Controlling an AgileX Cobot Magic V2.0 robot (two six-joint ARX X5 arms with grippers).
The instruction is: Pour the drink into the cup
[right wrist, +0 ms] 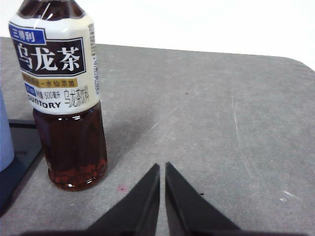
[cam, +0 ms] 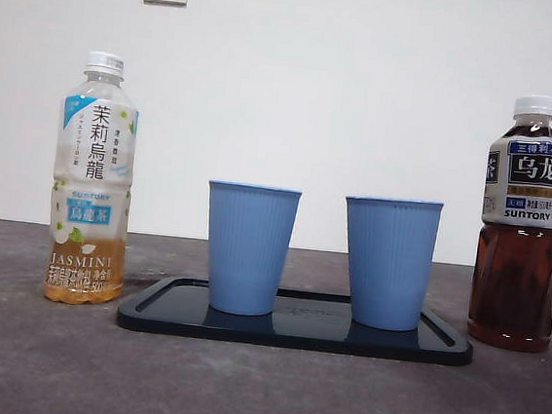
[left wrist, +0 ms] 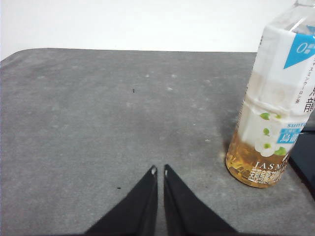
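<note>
Blue cups (cam: 248, 248): 2 | bottles (cam: 92, 180): 2 | tray (cam: 293, 332): 1 | left gripper (left wrist: 159, 170), right gripper (right wrist: 162, 167): closed, empty

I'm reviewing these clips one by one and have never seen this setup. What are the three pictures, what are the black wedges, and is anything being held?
This is a two-armed table robot. One picture looks level across the table; the other two come from cameras on each wrist. The black wedges are each arm's grasping tool. The left tool and right tool both have their jaws closed together over bare table, holding nothing.

On the table, a dark tray carries two blue cups, standing upright. Beside the tray stand a jasmine tea bottle, mostly empty, near the left tool, and a dark oolong tea bottle, fuller, near the right tool. Both are capped. No pouring has started.
</note>
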